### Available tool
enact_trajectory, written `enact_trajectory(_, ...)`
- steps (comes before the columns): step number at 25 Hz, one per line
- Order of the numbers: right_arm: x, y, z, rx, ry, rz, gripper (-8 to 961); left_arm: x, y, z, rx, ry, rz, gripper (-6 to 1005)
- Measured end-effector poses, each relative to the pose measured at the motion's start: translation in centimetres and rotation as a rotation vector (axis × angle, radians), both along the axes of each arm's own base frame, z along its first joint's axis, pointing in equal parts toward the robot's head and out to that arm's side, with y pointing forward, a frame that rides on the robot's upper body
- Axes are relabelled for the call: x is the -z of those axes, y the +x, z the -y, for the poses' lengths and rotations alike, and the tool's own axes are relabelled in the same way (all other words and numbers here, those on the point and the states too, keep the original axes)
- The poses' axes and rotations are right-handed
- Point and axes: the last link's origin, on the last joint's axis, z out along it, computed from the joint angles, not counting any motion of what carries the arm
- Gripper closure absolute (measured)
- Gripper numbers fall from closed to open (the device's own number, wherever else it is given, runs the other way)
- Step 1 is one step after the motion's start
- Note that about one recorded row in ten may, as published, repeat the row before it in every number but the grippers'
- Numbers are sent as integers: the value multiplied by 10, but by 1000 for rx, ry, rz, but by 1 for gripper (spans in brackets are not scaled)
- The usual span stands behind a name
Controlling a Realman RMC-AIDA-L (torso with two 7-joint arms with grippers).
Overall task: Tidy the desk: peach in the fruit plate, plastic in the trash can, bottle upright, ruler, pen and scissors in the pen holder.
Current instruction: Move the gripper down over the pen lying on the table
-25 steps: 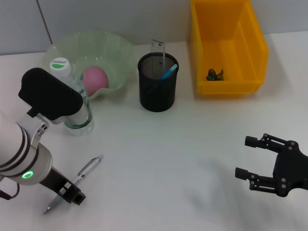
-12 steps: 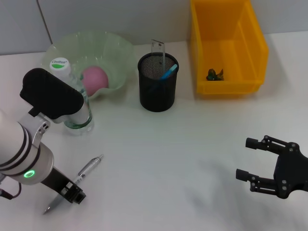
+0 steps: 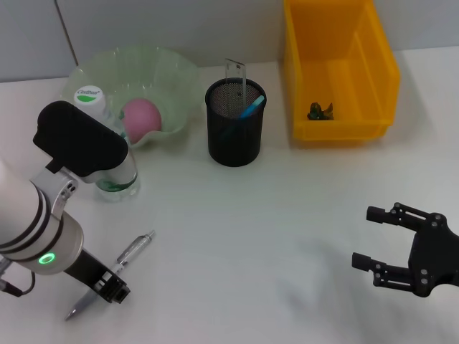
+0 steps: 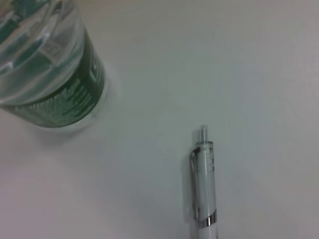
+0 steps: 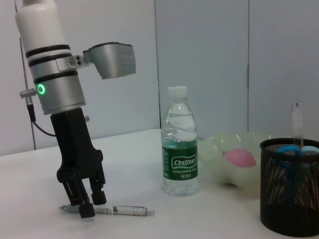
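The table [image 3: 237,229] is white. The bottle [image 5: 180,144] is clear with a white cap and a green label lettered in white. The pen [image 3: 115,272] is clear and silver. The peach [image 3: 140,117] is pink, in a pale green plate [image 3: 172,79]. The pen holder [image 3: 235,136] is black mesh, with blue scissor handles [image 3: 251,107] inside. The bin [image 3: 337,72] is yellow. Both hands, left [image 3: 107,290] and right [image 3: 380,240], are black.

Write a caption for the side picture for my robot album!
Left tool reaches down around the pen on the table, beside the upright bottle.
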Motion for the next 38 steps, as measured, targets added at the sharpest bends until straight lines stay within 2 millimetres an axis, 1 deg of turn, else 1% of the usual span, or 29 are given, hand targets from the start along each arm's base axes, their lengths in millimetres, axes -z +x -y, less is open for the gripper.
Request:
enact_trajectory(27,1,1,-1,5,2,5,162,1,-4,-3,-7,6,-7,548)
enact_trajectory(33,1,1,-1,6,2,4,162,0,-2,-7,-6,13,-3,609)
enact_trajectory(37,1,1,-1,8,3,5,162,-4,-2,-10,-23,26,11,650)
enact_trajectory(38,1,1,-1,8,2,4,162,-4,-3,-10,-27,24,9,685)
